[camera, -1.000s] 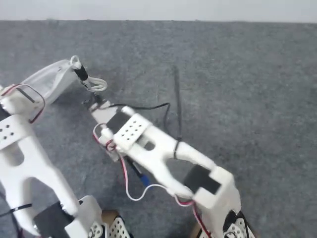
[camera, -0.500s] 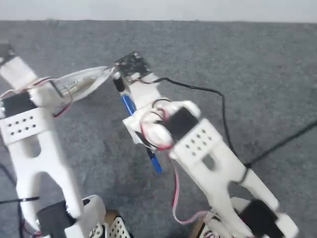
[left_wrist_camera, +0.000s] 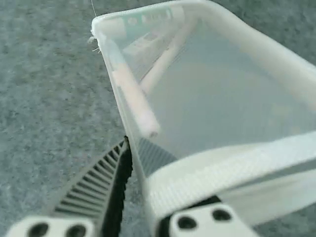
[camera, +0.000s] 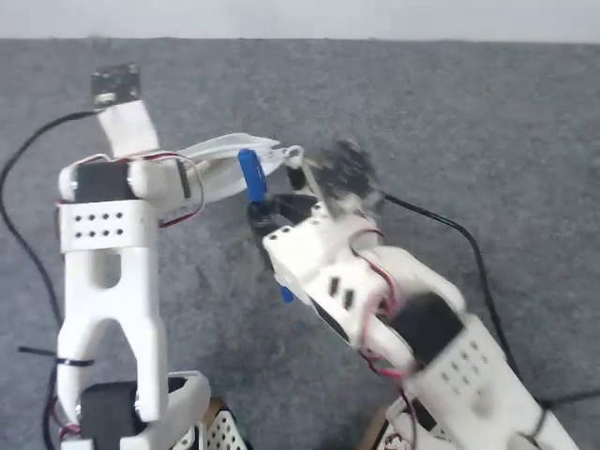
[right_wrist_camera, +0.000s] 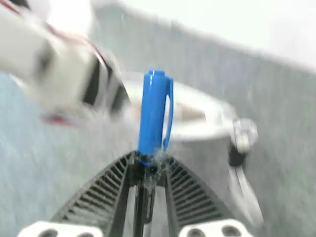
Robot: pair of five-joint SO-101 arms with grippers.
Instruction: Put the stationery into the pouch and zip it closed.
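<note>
Starting at the left, we find the left gripper clamped on the near end of the pouch. Its jaws are pressed together over the white zip band, and the clear bag stretches away from its fingertips. In the left wrist view the pouch runs out ahead of the left gripper. Through its clear wall we make out white sticks lying lengthwise inside, with a green-printed piece at the far end. Whether the bag rests on the grey table we cannot tell. Next comes the blue pen, nearly upright in front of the pouch's far half. Its capped end rises past the fingertips of the right gripper, which is closed tight on the barrel. In the right wrist view the blue pen sticks straight out from between the jaws. The pouch lies just beyond its cap, with a white loop at the pouch's end, off to one side of the tool.
</note>
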